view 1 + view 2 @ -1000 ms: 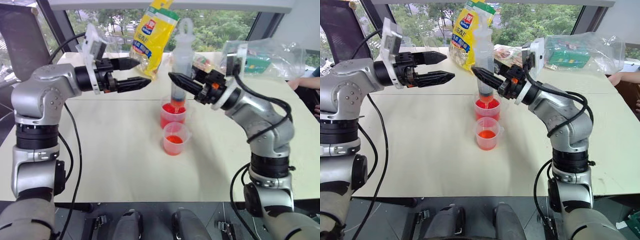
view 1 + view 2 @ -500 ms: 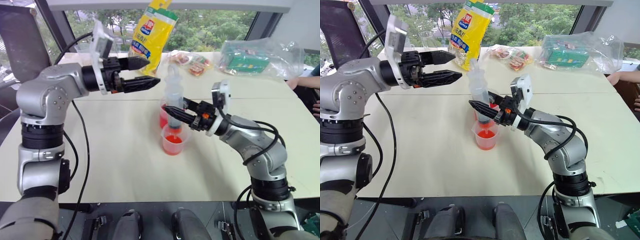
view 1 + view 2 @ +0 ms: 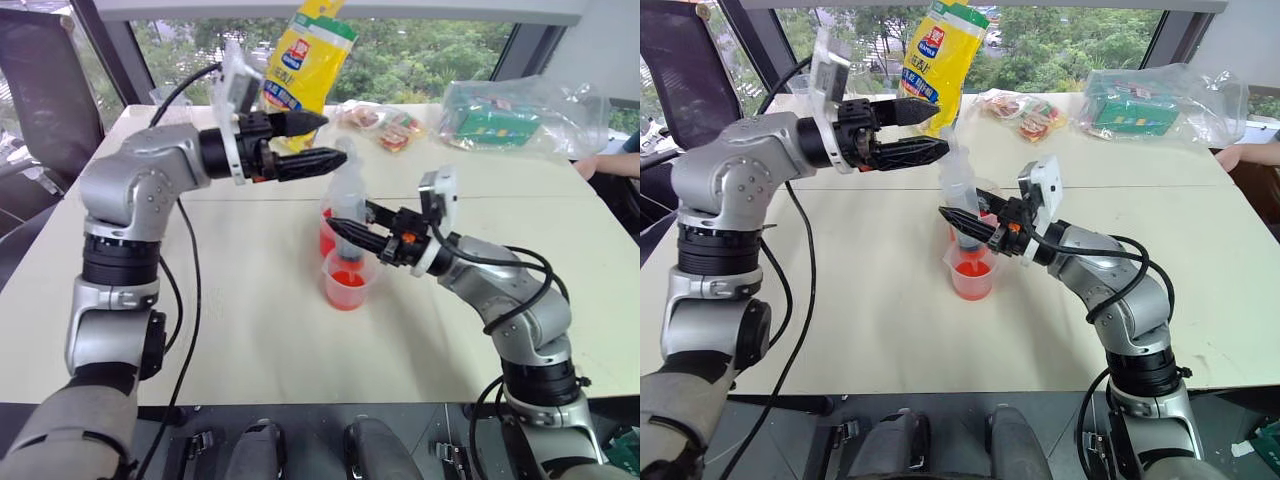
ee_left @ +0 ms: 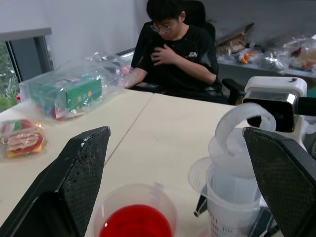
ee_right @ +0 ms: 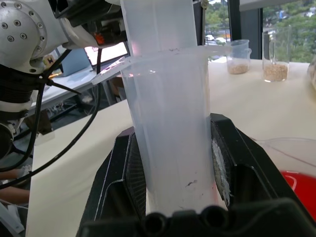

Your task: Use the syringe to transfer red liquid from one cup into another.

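Right gripper (image 3: pixel 352 232) is clamped on the barrel of the syringe (image 3: pixel 347 205), holding it upright with the nozzle down in the shorter cup (image 3: pixel 347 280), which sits mid-desk, just nearer the robot's edge than the handled cup (image 3: pixel 327 230); the two stand very close, can't tell whether they touch. Both cups show red liquid (image 3: pixel 346 279); in the left wrist view the handled cup (image 4: pixel 136 213) holds a good pool of it, just beside the syringe top. Barrel looks clear in the right wrist view, so hard to tell how much load it carries. Left gripper (image 3: pixel 325 141) hangs level above the desk, fingers spread, bracketing the plunger's ring top (image 4: pixel 237 123) in its own wrist view, not touching it. Judgement: the step in hand is the discharge into the shorter cup, with the left hand coming in to work the plunger. Next move calls for the left fingers to line up on the plunger ring, close or bear on it, then push straight down the barrel axis while the right holds firm. Risk: an off-axis push could tilt the syringe, tip the light cup or squirt over the rim. Yellow bag (image 3: pixel 305 60) and plastic-wrapped boxes (image 3: pixel 495 115) sit at the far edge, well clear; a seated person (image 4: pixel 180 47) is beyond the desk's right side.
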